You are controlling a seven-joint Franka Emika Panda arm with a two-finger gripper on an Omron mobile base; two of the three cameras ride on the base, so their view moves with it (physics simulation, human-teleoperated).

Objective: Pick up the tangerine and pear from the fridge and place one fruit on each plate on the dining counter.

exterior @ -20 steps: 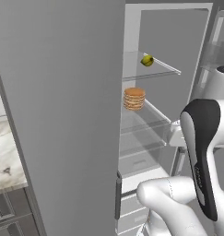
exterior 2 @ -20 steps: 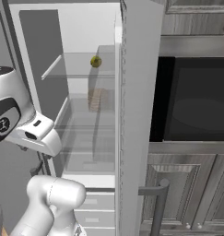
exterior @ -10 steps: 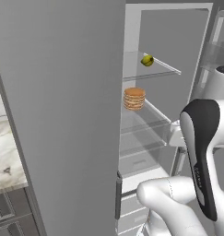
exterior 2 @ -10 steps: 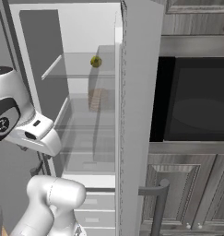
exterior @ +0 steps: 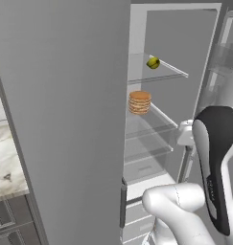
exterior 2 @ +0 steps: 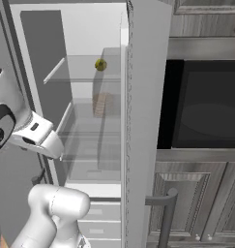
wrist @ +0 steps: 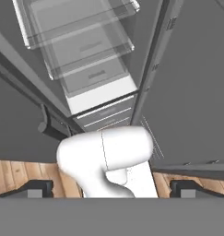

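Observation:
The fridge (exterior: pixel 65 119) stands open, its door swung to the right and its pale interior (exterior 2: pixel 90 97) showing glass shelves and white drawers. The pear (exterior: pixel 153 62) (exterior 2: pixel 100 64), small and yellow-green, lies on the top glass shelf. My gripper (wrist: pixel 111 189) is open, with its dark fingertips (wrist: pixel 37 188) far apart and nothing between them. It hangs low in front of the fridge, well below the pear, looking down at the lower shelves and drawers. The tangerine and the plates are out of view.
A tan stack of pancakes (exterior: pixel 139 102) sits on the shelf below the pear. A dark built-in oven (exterior 2: pixel 206 106) fills the wall right of the fridge. A strip of veined marble top (exterior: pixel 5 162) shows left of the fridge; I cannot tell whether it is the dining counter.

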